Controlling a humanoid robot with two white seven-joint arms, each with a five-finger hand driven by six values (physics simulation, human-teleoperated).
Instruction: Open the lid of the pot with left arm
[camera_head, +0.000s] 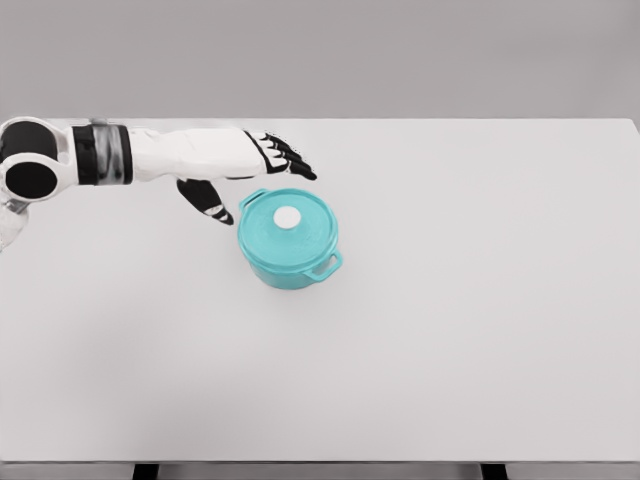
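Teal pot (290, 250) sits on the white desk (480, 330), left of centre, lid (288, 225) seated flat on the rim with its white knob (287, 217) facing up. Lid not yet lifted, so I count the task as barely begun. My left robot hand (262, 172) hangs just beside the pot's upper-left edge, fingers extended and spread wide, thumb dropped below, holding nothing. No contact with the knob that I can see. What is left: get over the knob, close on it, raise the lid clear. Right arm absent from the head view.
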